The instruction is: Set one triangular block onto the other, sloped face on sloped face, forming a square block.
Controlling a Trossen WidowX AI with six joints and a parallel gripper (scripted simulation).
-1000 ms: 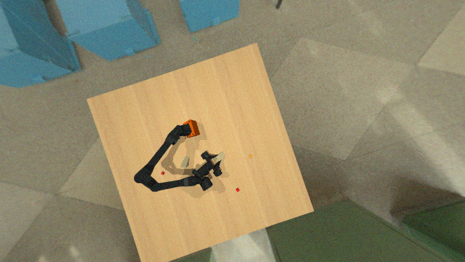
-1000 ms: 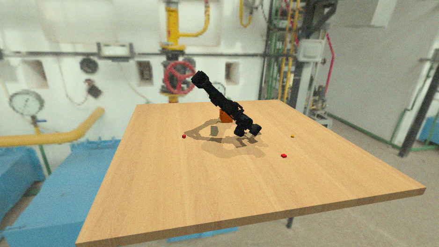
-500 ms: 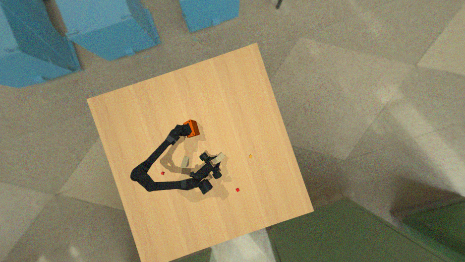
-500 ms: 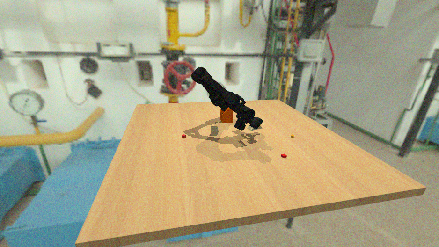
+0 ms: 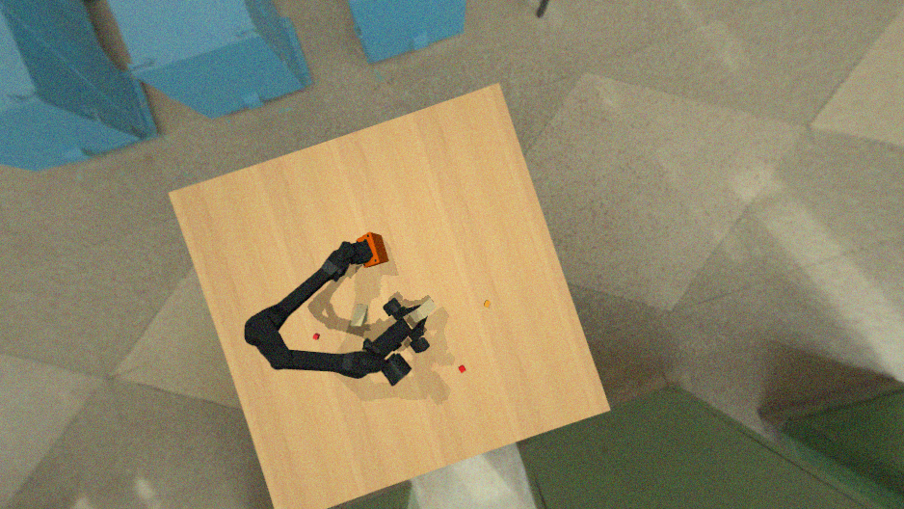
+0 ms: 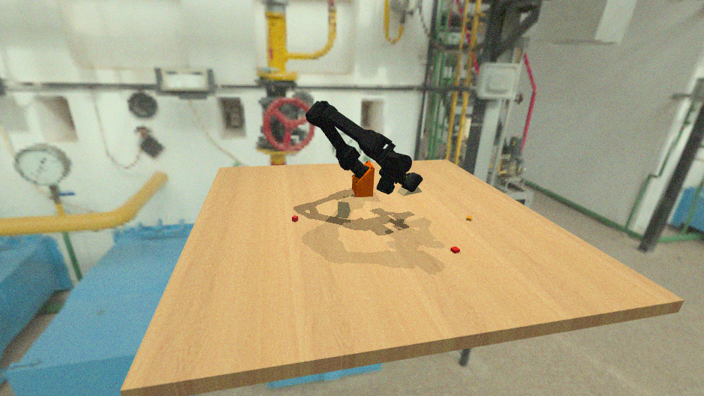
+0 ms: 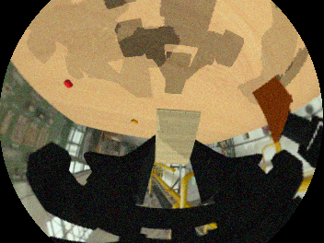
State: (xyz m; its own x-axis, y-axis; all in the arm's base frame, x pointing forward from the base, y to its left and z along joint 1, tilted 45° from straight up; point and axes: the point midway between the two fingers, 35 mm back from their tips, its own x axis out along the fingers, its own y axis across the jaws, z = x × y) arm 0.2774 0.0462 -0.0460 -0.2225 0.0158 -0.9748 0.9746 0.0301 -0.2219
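Observation:
My gripper [image 5: 421, 311] [image 7: 172, 138] is shut on a pale triangular block [image 5: 425, 308] [image 6: 410, 191] [image 7: 178, 124], which sits between both fingertips. The shadows lie apart from the hand and block, which are above the table. In the exterior view the hand hides most of this block. Its sloped face cannot be made out for certain. The other pale triangular block [image 5: 358, 314] [image 6: 343, 210] rests on the table, apart from the gripper, between the orange arm base and the forearm in the top view. It is not seen in the wrist view.
A red cube [image 5: 316, 335] [image 6: 294, 218] lies beyond the resting block. Another red cube [image 5: 462, 368] [image 6: 455, 250] [image 7: 68, 84] and a small yellow piece [image 5: 487, 303] [image 6: 468, 218] [image 7: 134, 121] lie on the hand's far side. The orange arm base [image 5: 376, 249] [image 6: 363, 184] [image 7: 274, 106] stands behind.

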